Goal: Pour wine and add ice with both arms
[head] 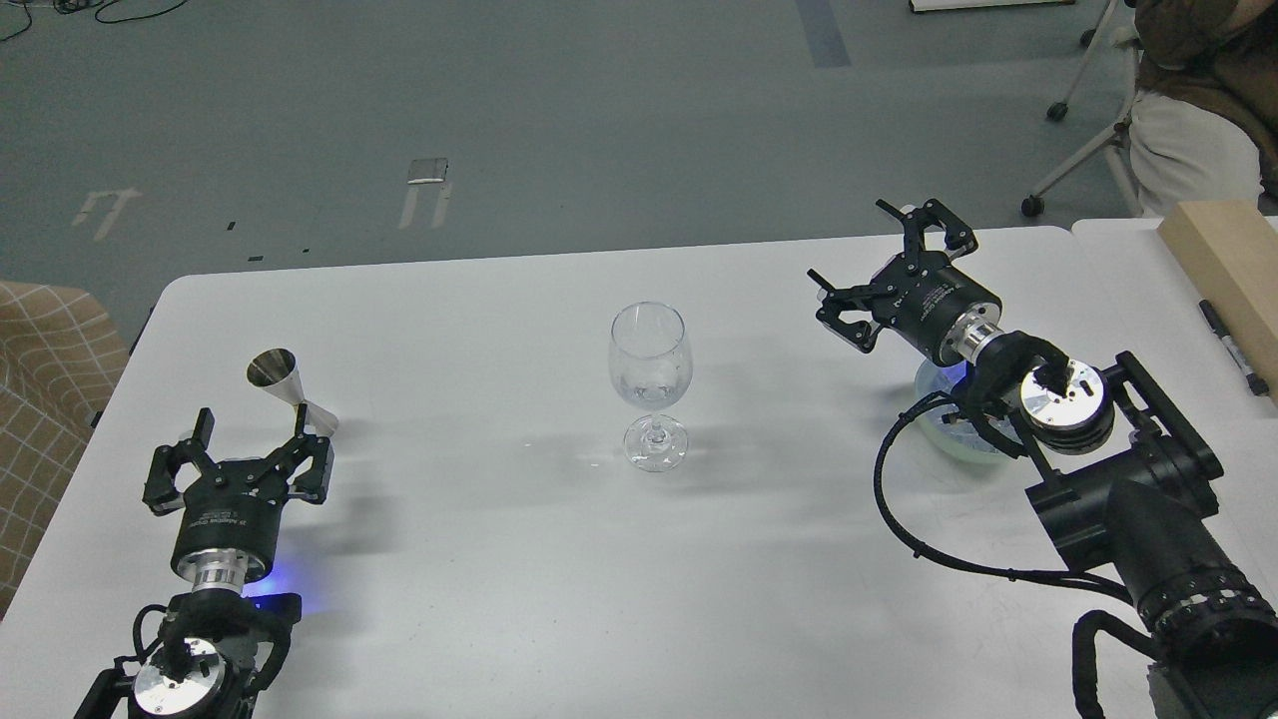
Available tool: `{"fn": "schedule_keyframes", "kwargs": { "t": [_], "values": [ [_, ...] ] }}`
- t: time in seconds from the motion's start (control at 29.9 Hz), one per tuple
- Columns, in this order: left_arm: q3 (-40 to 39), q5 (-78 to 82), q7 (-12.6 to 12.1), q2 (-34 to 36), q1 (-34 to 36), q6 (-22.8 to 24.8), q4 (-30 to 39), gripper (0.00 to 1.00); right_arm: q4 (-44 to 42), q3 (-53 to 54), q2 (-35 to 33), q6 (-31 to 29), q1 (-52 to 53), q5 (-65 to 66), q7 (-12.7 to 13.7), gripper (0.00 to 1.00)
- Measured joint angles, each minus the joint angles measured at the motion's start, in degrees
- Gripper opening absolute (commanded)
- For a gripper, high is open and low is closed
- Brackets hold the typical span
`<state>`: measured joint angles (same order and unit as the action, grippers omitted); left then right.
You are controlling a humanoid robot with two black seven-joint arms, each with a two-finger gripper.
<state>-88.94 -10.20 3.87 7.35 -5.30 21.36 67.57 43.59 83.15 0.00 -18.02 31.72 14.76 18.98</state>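
Observation:
A clear wine glass (650,369) stands upright at the table's middle; a little clear content shows low in its bowl, and I cannot tell what it is. A small silver cone-shaped jigger (285,387) stands at the left. My left gripper (252,431) is open and empty, just in front of the jigger and apart from it. My right gripper (867,258) is open and empty, held above the table at the right. A pale green bowl (944,439) sits under my right arm, mostly hidden. I cannot make out any ice cubes.
The white table (499,559) ends at a far edge just behind my right gripper. A second table at the right holds a wooden block (1223,255) and a black pen (1233,345). A seated person (1193,120) and a wheeled chair are at the far right.

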Motion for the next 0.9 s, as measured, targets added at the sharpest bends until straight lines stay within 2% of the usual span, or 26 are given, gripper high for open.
{"fn": "schedule_keyframes", "kwargs": {
  "t": [0.23, 0.4, 0.6, 0.74, 0.9],
  "values": [
    [-1.67, 0.15, 0.08, 3.48, -2.40, 0.42, 5.55, 0.93, 0.26, 0.00, 0.00, 0.00, 0.00, 0.00, 0.00, 1.00],
    [-3.16, 0.19, -0.45, 7.06, -2.72, 5.19, 8.17, 0.96, 0.26, 0.02, 0.00, 0.00, 0.03, 0.00, 0.00, 1.00],
    [-2.78, 0.30, -1.04, 13.36, -1.98, 6.14, 11.55, 0.96, 0.27, 0.11, 0.00, 0.00, 0.21, -0.05, 0.00, 1.00],
    [-1.66, 3.05, -1.40, 17.39, 2.19, 6.00, 11.67, 0.96, 0.27, 0.18, 0.00, 0.00, 0.34, -0.09, 0.00, 1.00],
    [1.22, 11.37, -1.49, 18.74, 9.70, 5.93, 11.64, 0.96, 0.27, 0.27, 0.00, 0.00, 0.70, -0.09, 0.00, 1.00]
  ]
}}
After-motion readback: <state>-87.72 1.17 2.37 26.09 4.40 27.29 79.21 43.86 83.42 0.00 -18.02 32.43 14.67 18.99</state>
